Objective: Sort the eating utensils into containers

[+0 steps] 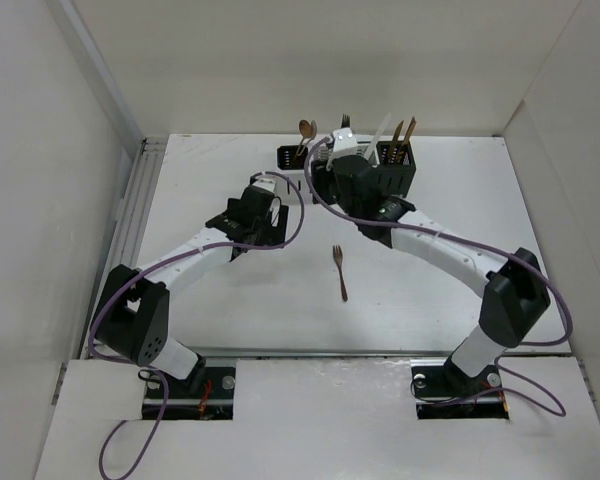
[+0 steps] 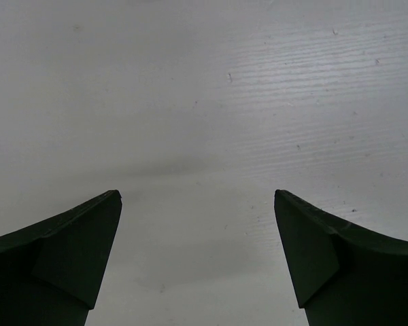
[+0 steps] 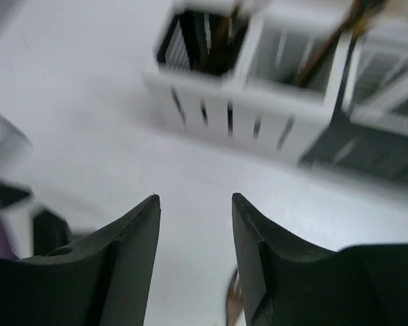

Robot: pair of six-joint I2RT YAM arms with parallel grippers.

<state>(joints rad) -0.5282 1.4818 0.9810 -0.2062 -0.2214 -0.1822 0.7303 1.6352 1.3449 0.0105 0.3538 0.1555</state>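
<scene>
A copper fork (image 1: 339, 272) lies alone on the white table, between the two arms. The containers (image 1: 395, 168) stand in a row at the back, with a copper spoon (image 1: 306, 129), white sticks (image 1: 381, 131) and copper handles (image 1: 405, 133) sticking up from them. My right gripper (image 1: 342, 178) hovers just in front of the row. In the right wrist view it (image 3: 194, 198) is open and empty, facing a white-sided holder (image 3: 238, 115) and a black-sided one (image 3: 374, 159). A blurred copper piece (image 3: 234, 302) shows low by the right finger. My left gripper (image 1: 248, 225) (image 2: 197, 197) is open over bare table.
White walls enclose the table on the left, back and right. A metal rail (image 1: 130, 215) runs along the left edge. Purple cables (image 1: 310, 200) loop beside both wrists. The left arm's wrist shows at the left edge of the right wrist view (image 3: 13, 217).
</scene>
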